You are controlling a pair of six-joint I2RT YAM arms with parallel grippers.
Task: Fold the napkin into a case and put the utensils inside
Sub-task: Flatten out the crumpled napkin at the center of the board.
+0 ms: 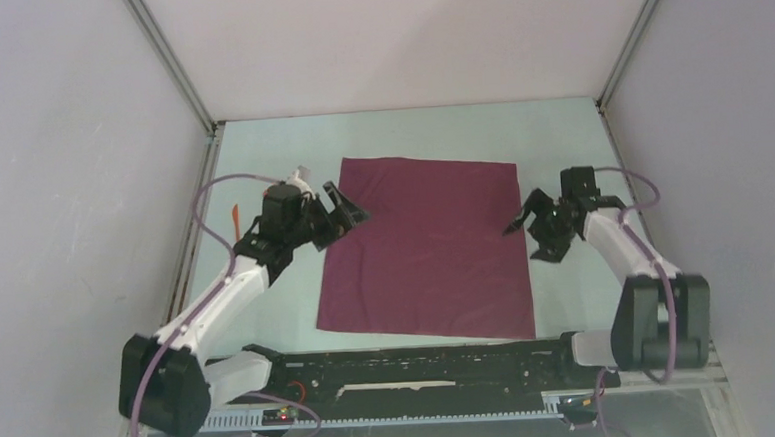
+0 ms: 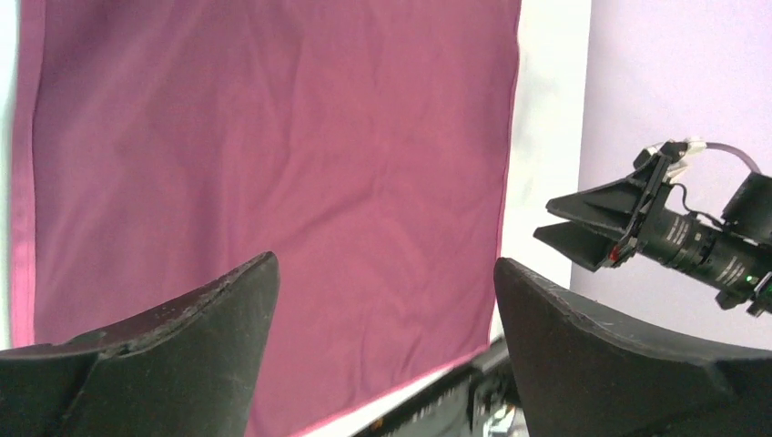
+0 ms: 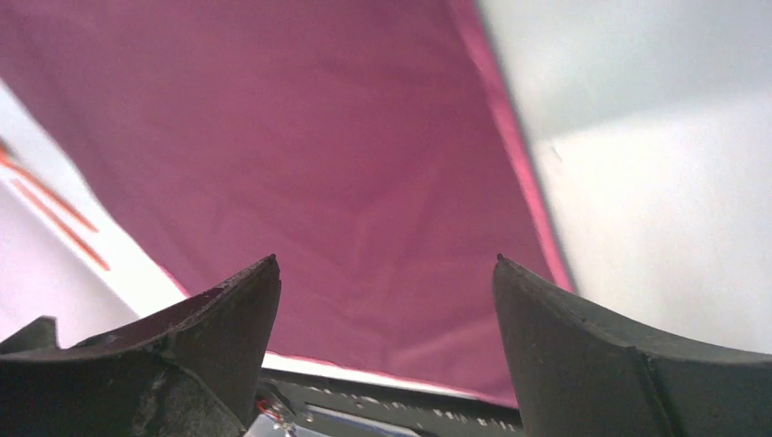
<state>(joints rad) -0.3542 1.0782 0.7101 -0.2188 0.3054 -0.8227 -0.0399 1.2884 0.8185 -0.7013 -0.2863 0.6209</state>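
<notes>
**Top external view.** The napkin lies unfolded and flat on the middle of the table. It is close to square, so it has no clear long axis. Its edges run roughly parallel to the table sides, slightly skewed. The left gripper is at the napkin's left edge near the far corner, with the jaws spread wide and empty. The right gripper is at the right edge, also spread wide and empty. Of the utensils, one orange sliver shows left of the left arm, well apart from the cloth, its long axis running near to far.

**Left wrist view.** The left gripper is over the napkin, with nothing between the jaws. The right gripper is at the right cloth edge.

**Right wrist view.** The right gripper is wide and empty above the napkin. The utensils appear as two blurred orange lines beyond the cloth.
</notes>
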